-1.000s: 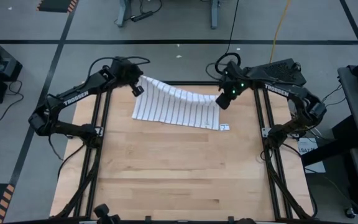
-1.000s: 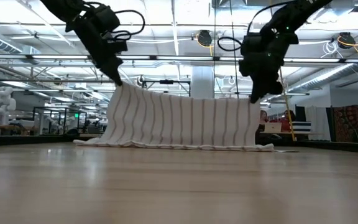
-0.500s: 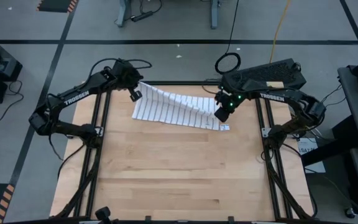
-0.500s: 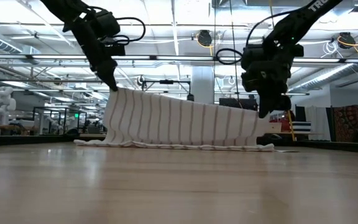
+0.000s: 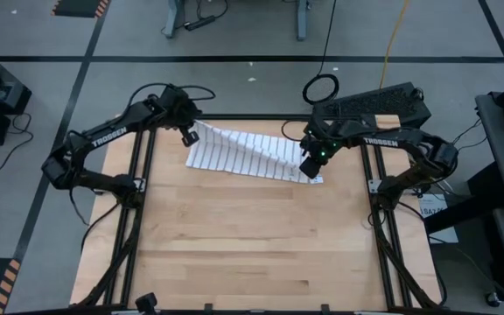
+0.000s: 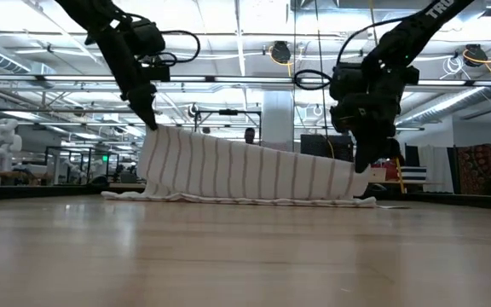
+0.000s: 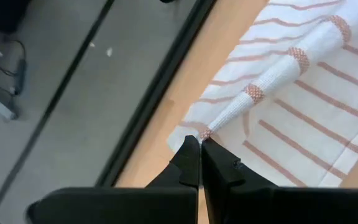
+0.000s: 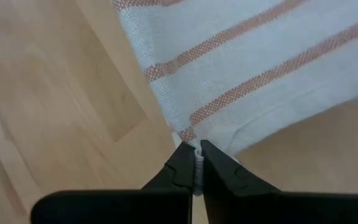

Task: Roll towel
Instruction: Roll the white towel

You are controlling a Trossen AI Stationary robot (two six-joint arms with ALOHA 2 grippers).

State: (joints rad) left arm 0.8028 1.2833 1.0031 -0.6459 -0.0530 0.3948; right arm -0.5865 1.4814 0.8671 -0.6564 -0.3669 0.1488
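Left pincer (image 5: pixel 188 136) clamped on a far corner of the towel (image 5: pixel 248 154), held above the counter (image 5: pixel 234 236). Right pincer (image 5: pixel 308 168) clamped on the other corner, lower. Near edge resting on wood. Risk: thin corners slipping free; uneven heights skewing the fold.

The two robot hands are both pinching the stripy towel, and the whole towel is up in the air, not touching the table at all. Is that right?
Not quite. The left gripper and right gripper do both pinch the towel, but it isn't all in the air. The low view shows its bottom edge lying on the table, with only the top edge lifted.
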